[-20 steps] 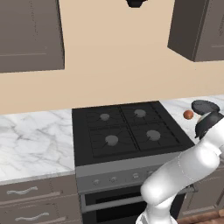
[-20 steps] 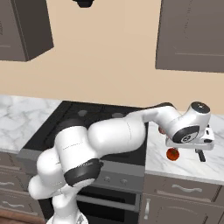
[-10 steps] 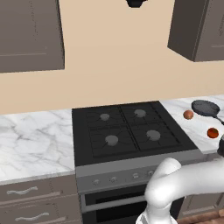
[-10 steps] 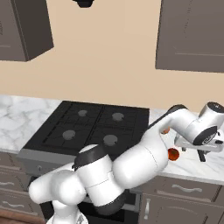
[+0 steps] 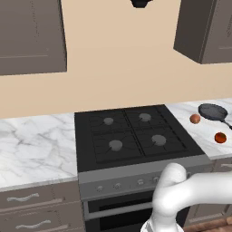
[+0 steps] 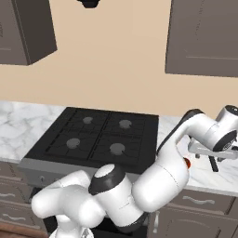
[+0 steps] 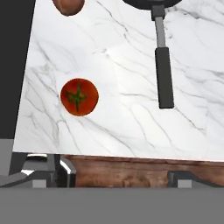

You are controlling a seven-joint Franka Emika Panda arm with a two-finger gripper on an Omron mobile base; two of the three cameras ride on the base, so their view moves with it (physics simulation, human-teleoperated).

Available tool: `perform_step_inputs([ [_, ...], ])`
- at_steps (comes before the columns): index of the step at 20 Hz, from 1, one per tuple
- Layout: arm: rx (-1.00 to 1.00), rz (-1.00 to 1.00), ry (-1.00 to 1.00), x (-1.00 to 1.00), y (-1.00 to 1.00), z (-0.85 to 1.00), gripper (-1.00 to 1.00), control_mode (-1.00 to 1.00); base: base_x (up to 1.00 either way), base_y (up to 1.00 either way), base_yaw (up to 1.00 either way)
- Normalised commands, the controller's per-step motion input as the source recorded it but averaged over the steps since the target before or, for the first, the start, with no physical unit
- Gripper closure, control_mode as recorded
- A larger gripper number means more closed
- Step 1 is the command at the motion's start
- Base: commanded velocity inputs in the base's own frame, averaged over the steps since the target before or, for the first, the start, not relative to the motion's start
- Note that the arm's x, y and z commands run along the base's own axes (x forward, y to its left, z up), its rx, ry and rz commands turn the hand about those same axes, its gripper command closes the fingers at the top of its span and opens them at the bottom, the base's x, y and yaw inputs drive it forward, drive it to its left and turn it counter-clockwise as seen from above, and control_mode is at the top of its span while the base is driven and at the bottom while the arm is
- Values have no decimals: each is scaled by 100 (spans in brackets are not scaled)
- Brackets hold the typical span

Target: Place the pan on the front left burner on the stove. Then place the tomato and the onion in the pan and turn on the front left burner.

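In the left base view, the stove (image 5: pixel 136 136) is being shown set into a marble worktop (image 5: pixel 31 145), its front left burner (image 5: pixel 116 145) bare. To the stove's right the pan (image 5: pixel 213 111) is lying on the worktop, the onion (image 5: pixel 195 119) just beside it on its left and the tomato (image 5: pixel 220 137) nearer the front edge, apart from both.

In the right base view, the arm is being seen reaching over the worktop right of the stove, the end effector (image 6: pixel 214 157) hanging above the pan's handle (image 6: pixel 213 163); a sliver of the tomato (image 6: pixel 187 163) is peeking out behind the arm.

In the hand view, the tomato (image 7: pixel 79 97) is being shown from above with its green stalk scar, the handle (image 7: pixel 163 72) lying well apart from it, and the onion (image 7: pixel 69 5) cut by the top edge. The end effector's fingers (image 7: pixel 61 171) are being held wide apart, gripping nothing.
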Motion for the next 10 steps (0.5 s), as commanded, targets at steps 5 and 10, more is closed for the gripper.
perform_step_inputs([
  [5,0,0,0,24,0,-14,-100,-100,0,0,0],
  [10,0,0,0,29,0,-27,-100,-100,0,0,0],
])
